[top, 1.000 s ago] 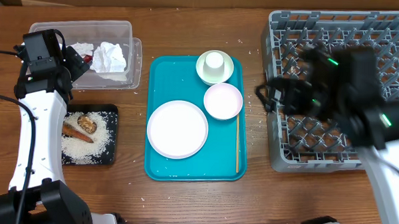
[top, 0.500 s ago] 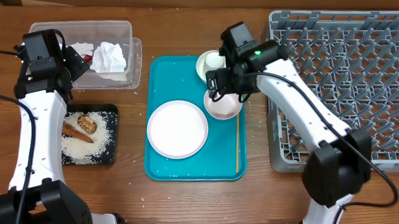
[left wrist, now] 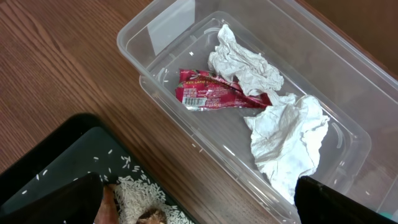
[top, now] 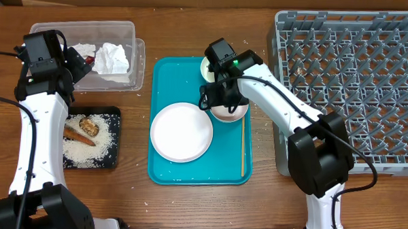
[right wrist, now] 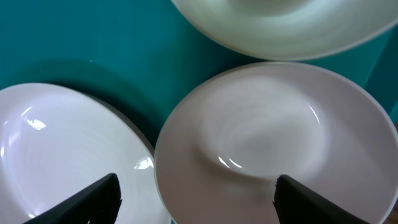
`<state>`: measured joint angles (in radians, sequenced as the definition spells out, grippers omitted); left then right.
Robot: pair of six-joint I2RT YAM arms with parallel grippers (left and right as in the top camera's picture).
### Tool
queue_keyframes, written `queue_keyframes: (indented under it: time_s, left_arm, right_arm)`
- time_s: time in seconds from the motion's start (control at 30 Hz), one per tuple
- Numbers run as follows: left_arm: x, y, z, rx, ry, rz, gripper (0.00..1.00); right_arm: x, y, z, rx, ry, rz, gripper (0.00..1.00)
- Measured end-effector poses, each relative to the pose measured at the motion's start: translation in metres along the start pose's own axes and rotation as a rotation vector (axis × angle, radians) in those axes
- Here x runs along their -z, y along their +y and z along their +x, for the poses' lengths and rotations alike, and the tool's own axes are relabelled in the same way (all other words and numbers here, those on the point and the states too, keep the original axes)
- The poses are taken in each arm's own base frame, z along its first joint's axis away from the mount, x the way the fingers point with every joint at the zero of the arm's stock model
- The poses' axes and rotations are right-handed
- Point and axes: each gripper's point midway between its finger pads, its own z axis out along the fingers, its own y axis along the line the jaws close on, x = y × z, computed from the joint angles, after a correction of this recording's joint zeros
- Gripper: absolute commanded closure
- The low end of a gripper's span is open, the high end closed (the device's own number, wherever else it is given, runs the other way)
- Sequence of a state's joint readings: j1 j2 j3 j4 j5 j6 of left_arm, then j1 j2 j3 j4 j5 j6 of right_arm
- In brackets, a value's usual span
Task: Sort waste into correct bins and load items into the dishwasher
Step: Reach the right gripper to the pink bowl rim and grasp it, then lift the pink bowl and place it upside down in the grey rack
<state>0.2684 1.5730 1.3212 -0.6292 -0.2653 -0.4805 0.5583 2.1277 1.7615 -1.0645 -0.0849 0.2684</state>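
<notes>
On the teal tray (top: 165,167) lie a large white plate (top: 181,132), a small pale pink bowl (top: 232,114), a pale green bowl (top: 209,68) holding a white cup, and a chopstick (top: 242,148). My right gripper (top: 218,100) is open and hovers low over the pink bowl's (right wrist: 261,143) left rim, beside the white plate (right wrist: 56,155); the green bowl (right wrist: 292,25) is just beyond. My left gripper (top: 73,68) is open above the clear plastic bin (top: 128,37), which holds crumpled white napkins (left wrist: 283,134) and a red wrapper (left wrist: 214,96).
A black tray (top: 110,159) of spilled rice with food scraps (top: 81,130) lies at the left front, also in the left wrist view (left wrist: 68,162). The grey dishwasher rack (top: 348,85) stands at the right. Rice grains are scattered on the wooden table.
My right arm swung from over the dishwasher rack leftward to the teal tray and came down over the pink bowl. The left arm has not moved.
</notes>
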Motion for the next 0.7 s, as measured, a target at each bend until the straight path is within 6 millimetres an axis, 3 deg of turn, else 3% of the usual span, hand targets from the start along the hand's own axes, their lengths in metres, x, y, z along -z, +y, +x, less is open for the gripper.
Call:
queue_keyframes:
  time_s: [0.27,0.43,0.7]
  left_arm:
    - [0.0,0.0,0.0,0.0,0.0,0.0,0.0]
    - [0.0,0.0,0.0,0.0,0.0,0.0,0.0]
    - [0.0,0.0,0.0,0.0,0.0,0.0,0.0]
  right_arm:
    - [-0.008,0.014,-0.004,-0.005,-0.028,-0.005,0.27]
    - [-0.025,0.018,0.0,-0.014,-0.01,0.015,0.43]
    - [-0.026,0.017,-0.005,-0.044,-0.027,0.023,0.7]
